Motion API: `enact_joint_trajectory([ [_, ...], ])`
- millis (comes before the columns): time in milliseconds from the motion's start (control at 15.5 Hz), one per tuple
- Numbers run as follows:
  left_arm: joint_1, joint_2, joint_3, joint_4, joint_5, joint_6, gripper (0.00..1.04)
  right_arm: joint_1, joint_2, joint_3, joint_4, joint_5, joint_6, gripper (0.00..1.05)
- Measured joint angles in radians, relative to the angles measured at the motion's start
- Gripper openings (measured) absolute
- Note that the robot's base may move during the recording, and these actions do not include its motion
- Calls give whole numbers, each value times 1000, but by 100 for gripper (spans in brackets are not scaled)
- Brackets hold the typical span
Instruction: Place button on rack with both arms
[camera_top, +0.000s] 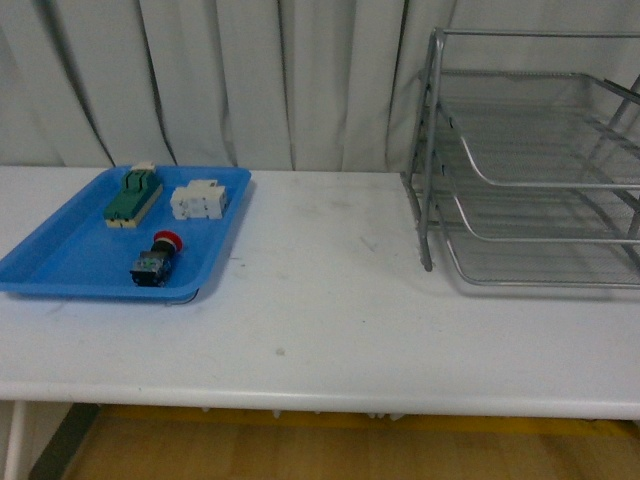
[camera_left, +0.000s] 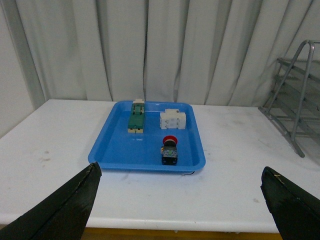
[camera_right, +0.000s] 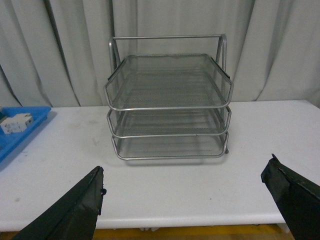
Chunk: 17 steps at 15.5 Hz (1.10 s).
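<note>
The button, red cap on a black body, lies on its side near the front edge of a blue tray at the table's left. In the left wrist view the button sits well ahead of my open left gripper, whose black fingers spread wide over the table's near edge. The silver three-tier wire rack stands at the right of the table. My right gripper is open and faces the rack from a distance, nothing between its fingers. Neither arm shows in the front view.
On the tray behind the button lie a green-topped beige block and a white block. White curtains hang behind the white table. The tray's corner shows in the right wrist view.
</note>
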Motion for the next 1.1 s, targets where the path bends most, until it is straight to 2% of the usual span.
enact_joint_trajectory([
  [969, 0, 0, 0, 0, 0, 0, 98, 0, 5, 2, -13, 8, 10, 98],
  [1034, 0, 0, 0, 0, 0, 0, 98, -28, 74, 10, 24, -2, 47, 98],
  [1098, 0, 0, 0, 0, 1, 0, 98, -121, 239, 39, 155, -49, 89, 98],
])
